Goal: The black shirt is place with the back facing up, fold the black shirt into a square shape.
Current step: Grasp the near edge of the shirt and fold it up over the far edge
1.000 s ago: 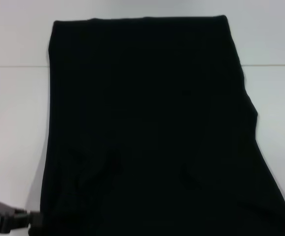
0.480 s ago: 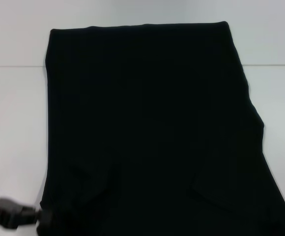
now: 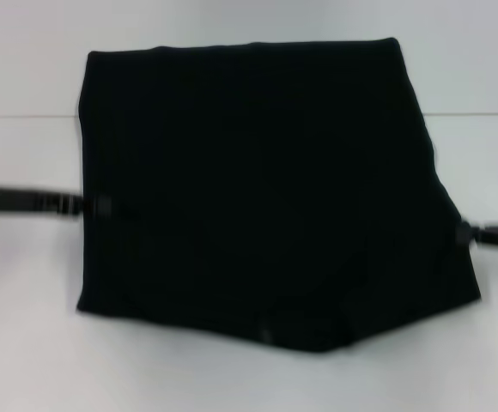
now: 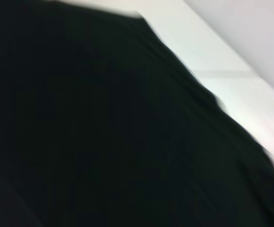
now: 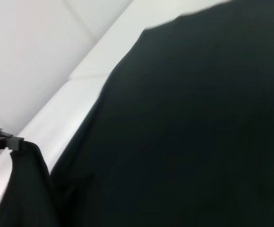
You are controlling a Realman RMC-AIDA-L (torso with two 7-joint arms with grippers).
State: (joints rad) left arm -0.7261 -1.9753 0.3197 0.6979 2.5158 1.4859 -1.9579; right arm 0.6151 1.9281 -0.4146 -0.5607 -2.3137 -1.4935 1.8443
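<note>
The black shirt (image 3: 249,172) lies on the white table (image 3: 26,343), and its near part is lifted and doubled back, leaving a fold along the near edge. My left gripper (image 3: 99,206) is at the shirt's left edge and my right gripper (image 3: 465,233) at its right edge. Each is shut on a corner of the lifted layer, held about halfway up the shirt. The shirt fills the left wrist view (image 4: 104,132) and most of the right wrist view (image 5: 189,132). In the right wrist view the left gripper (image 5: 4,141) shows far off with cloth hanging from it.
The white table surrounds the shirt on all sides, with a seam line (image 3: 26,115) running across it at the back. Bare white surface shows in front of the fold.
Both grippers have moved from the near corners away from me to mid-shirt, carrying the near edge with them. The shirt's near part now lies doubled over and the shirt looks shorter.
</note>
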